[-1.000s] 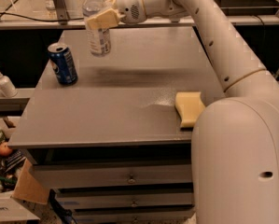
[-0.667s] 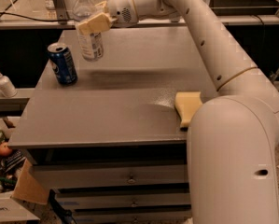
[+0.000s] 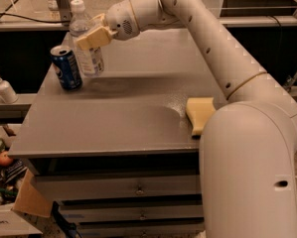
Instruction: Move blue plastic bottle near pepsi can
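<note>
The blue plastic bottle [image 3: 86,42] is clear with a white cap and a pale label. It is upright at the back left of the grey table [image 3: 118,123]. My gripper [image 3: 94,36] is shut on the bottle's upper body, its cream fingers [image 3: 91,38] across the front. The pepsi can [image 3: 66,67] is a short blue can with a silver top, standing just left of the bottle, almost touching it. Whether the bottle's base rests on the table is not clear.
A yellow sponge [image 3: 198,114] lies at the table's right edge beside my arm. A white pump-dispenser bottle [image 3: 3,88] stands on a low ledge to the left. A cardboard box [image 3: 19,202] and clutter sit on the floor at lower left. Drawers are below the tabletop.
My gripper has carried the bottle leftward and toward the front, from the table's back middle to right beside the pepsi can. The can has not moved.
</note>
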Robot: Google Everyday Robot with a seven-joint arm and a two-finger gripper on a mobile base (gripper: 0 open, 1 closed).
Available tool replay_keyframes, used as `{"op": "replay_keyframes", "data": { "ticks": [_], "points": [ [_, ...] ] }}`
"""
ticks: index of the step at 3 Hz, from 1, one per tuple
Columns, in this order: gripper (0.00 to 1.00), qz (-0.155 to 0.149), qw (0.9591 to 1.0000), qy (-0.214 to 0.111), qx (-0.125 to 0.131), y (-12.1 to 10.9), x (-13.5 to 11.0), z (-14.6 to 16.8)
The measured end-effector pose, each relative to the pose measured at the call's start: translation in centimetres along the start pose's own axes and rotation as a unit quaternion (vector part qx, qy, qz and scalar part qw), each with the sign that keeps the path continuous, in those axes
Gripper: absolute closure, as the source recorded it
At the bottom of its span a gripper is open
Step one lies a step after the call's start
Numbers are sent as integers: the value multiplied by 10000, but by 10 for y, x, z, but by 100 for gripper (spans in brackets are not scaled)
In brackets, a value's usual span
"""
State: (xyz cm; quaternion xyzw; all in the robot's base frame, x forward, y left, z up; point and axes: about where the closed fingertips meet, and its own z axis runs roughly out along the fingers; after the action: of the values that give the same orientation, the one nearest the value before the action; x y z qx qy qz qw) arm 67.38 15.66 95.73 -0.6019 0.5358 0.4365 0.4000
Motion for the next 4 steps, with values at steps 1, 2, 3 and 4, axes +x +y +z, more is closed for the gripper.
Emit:
{"op": "replay_keyframes", "data": {
  "ticks": [1,2,3,4],
  "points": [
    [100,41,9999,39,-101,3,14,9],
    [100,63,9998,53,-191,4,27,17],
    [100,48,9996,73,-278,5,37,24],
    [81,37,9994,130,-331,4,43,26]
  ]
}}
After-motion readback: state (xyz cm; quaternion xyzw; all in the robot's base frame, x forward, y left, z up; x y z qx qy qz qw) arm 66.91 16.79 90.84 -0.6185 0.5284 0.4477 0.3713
